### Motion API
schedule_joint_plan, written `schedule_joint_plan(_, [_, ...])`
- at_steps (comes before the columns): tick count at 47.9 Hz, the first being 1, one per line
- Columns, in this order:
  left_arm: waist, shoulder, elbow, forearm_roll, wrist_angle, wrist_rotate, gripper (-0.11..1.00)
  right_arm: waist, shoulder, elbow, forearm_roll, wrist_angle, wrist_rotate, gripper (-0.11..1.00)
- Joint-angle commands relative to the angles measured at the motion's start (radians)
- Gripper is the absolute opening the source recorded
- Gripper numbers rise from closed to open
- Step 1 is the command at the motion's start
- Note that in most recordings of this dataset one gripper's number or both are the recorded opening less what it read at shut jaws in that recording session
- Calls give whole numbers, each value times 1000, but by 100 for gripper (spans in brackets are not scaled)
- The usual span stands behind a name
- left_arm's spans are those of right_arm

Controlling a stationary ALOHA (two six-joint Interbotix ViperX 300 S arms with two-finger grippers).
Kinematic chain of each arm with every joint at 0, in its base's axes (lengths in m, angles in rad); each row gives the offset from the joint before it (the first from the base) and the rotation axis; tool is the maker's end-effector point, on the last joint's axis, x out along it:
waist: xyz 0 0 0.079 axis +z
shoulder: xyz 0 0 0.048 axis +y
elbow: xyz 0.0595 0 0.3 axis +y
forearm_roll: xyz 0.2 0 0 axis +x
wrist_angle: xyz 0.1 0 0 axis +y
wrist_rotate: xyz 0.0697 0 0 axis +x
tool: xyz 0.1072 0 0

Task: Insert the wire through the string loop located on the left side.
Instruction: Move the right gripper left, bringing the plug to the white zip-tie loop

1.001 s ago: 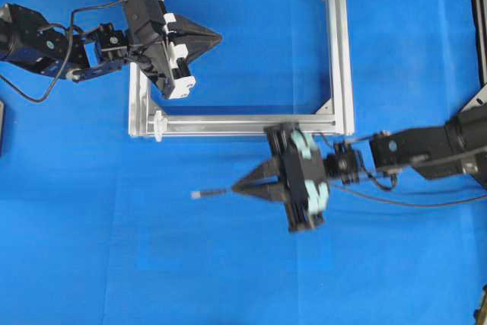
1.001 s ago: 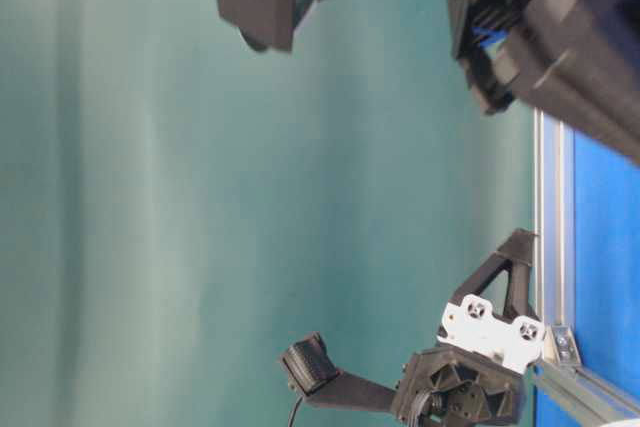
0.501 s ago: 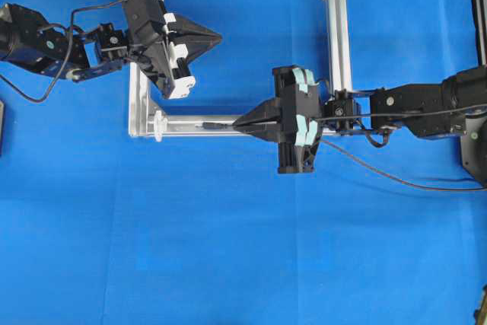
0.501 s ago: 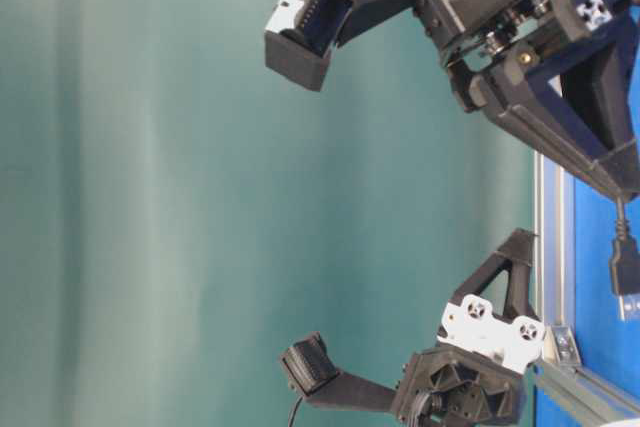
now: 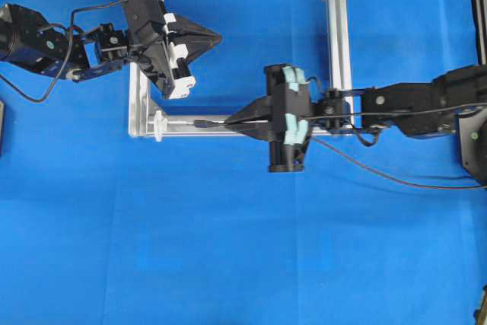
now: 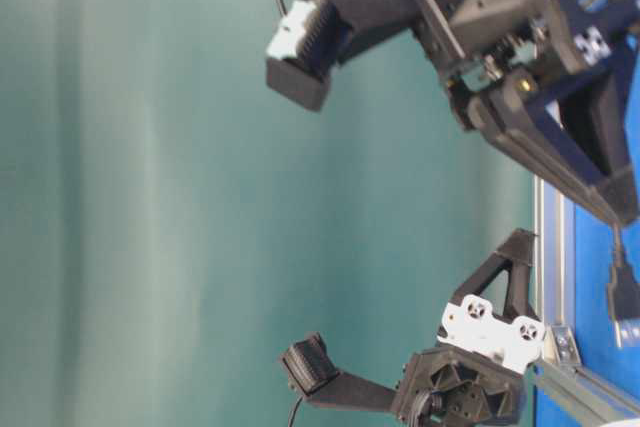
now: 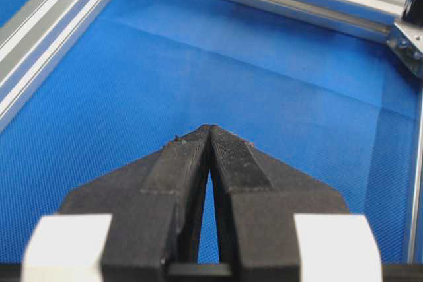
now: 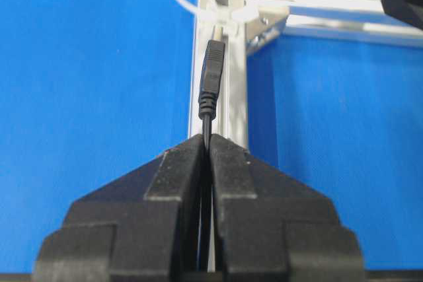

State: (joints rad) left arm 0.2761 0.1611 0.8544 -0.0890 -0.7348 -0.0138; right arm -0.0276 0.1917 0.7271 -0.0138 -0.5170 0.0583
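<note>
My right gripper [image 5: 228,121] clamped on the wire [image 8: 211,74], plug over the frame's near rail [image 5: 243,125], pointing left at the string loop [image 5: 158,124]. Left gripper [image 7: 210,130] closed, empty, over the frame interior.

Desk [image 5: 228,264] covered edge to edge in bright blue fine-weave cloth with faint creases, even diffuse light with soft shadows, plain teal-green wall [image 6: 150,197] behind the desk's far edge, smooth with faint vertical shading, dark objects at the desk's right edge
</note>
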Motion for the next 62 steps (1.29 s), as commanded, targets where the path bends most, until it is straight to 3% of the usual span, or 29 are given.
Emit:
schedule_joint_plan(1, [-3, -35, -8, 3, -8, -2, 0, -6, 8, -51, 0, -2, -2, 0])
schedule_joint_plan(17, [-2, -35, -6, 3, -8, -2, 0, -8, 80, -129, 0, 2, -3, 0])
schedule_joint_plan(62, [-2, -37, -6, 3, -8, -2, 0, -8, 83, -126, -2, 2, -3, 0])
